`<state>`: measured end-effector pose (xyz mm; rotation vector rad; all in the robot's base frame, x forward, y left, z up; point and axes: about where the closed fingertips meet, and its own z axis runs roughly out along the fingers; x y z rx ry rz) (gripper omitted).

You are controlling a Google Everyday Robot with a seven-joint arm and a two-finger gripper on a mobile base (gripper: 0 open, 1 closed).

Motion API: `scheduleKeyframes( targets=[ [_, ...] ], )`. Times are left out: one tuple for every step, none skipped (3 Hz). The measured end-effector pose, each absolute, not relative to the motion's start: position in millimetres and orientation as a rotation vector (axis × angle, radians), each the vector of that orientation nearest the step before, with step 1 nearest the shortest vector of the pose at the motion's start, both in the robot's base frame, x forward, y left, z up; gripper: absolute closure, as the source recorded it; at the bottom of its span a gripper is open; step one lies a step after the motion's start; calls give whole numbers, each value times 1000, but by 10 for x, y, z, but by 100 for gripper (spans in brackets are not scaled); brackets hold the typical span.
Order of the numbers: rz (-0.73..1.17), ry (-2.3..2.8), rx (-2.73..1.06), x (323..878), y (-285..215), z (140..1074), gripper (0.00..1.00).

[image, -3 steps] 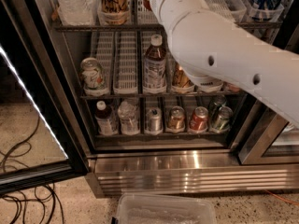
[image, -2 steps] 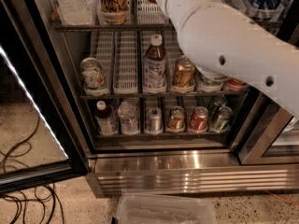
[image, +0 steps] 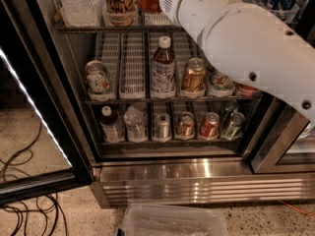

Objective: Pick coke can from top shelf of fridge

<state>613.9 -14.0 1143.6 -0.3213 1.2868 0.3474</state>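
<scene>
The fridge (image: pixel 197 176) stands open in front of me, with a ribbed metal base. Its top shelf (image: pixel 83 28) runs along the upper edge of the view. In my gripper, a dark red can (image: pixel 146 1) that may be the coke can shows only its lower part, cut off by the frame's top. My white arm (image: pixel 236 38) reaches in from the right, and its end sits right beside that can. The gripper itself is past the top edge, out of view.
A clear water bottle (image: pixel 74 4) and a gold-and-black can (image: pixel 119 4) stand left of the red can. The middle rack holds a tea bottle (image: pixel 163 68) and cans, the lower rack several cans. The open glass door (image: pixel 29 107) is at the left. Cables (image: pixel 19 200) and a plastic bin (image: pixel 172 222) lie on the floor.
My arm has moved up and back out from the top shelf, uncovering the gold can and others on the middle rack.
</scene>
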Motion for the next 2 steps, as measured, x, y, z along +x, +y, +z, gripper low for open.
scheduleKeyframes(
  targets=[
    [486, 1342, -372, 5994, -17, 11310, 100],
    [542, 1400, -443, 5897, -123, 11179, 100]
  ],
)
